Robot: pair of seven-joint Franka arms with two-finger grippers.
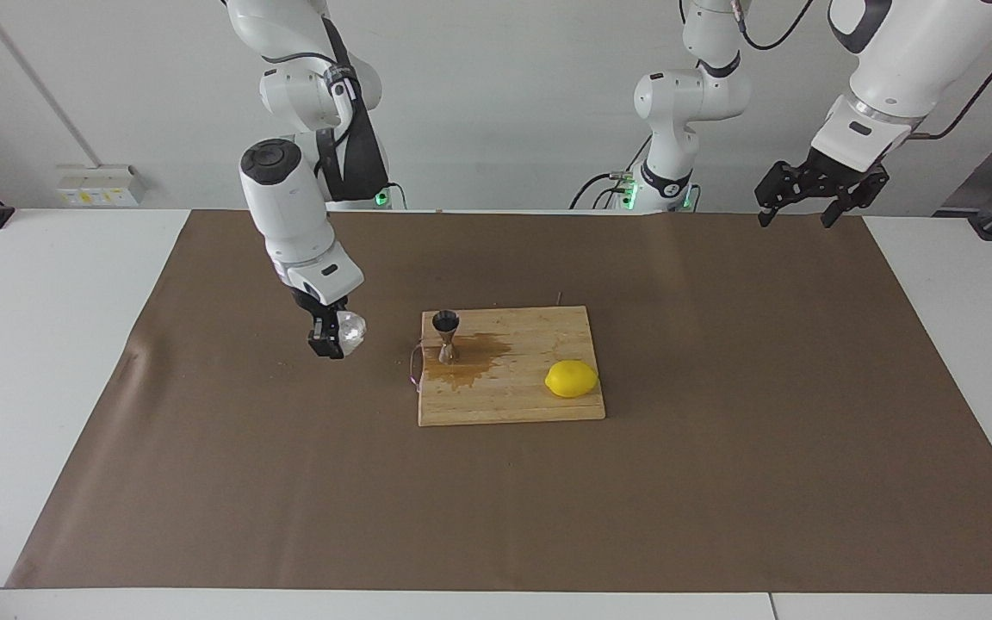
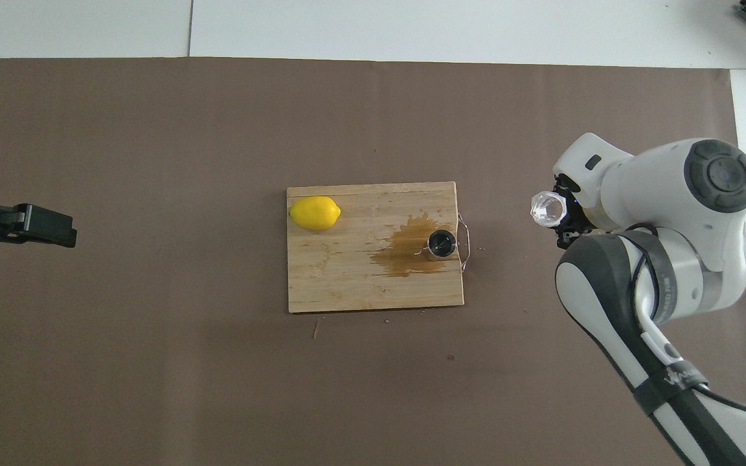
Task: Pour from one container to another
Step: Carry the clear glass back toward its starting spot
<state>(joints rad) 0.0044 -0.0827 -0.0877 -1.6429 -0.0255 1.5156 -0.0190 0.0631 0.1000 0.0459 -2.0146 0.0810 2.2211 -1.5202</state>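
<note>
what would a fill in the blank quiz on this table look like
1. The right gripper holds the small clear faceted glass cup over the ____ paper.
2. The silver hourglass metal jigger stands on the wooden ____.
3. The yellow ____ lies on the same board.

Missing: brown; cutting board; lemon

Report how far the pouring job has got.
Pouring looks done: a brown puddle stains the wooden cutting board around the upright silver hourglass jigger. In hand: the right gripper holds the clear faceted glass cup over the brown mat. Left: setting it down. The left gripper waits.
</note>
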